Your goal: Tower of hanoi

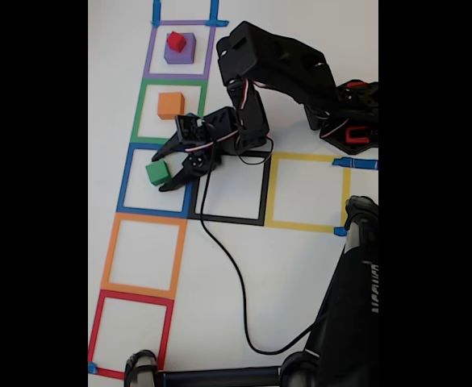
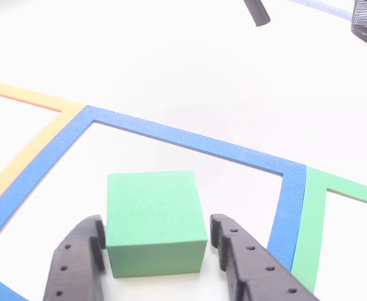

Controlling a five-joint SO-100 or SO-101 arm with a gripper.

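Observation:
A green cube rests on the table inside the blue tape square. My gripper is open and straddles it, one black finger on each side with only thin gaps. A small red cube sits on top of a larger purple cube inside the purple square. An orange cube lies in the green square, just beyond the gripper.
Below the blue square come empty orange and red tape squares. Black and yellow squares lie to the right, by the arm's base. A black cable crosses the table, and a dark stand fills the lower right.

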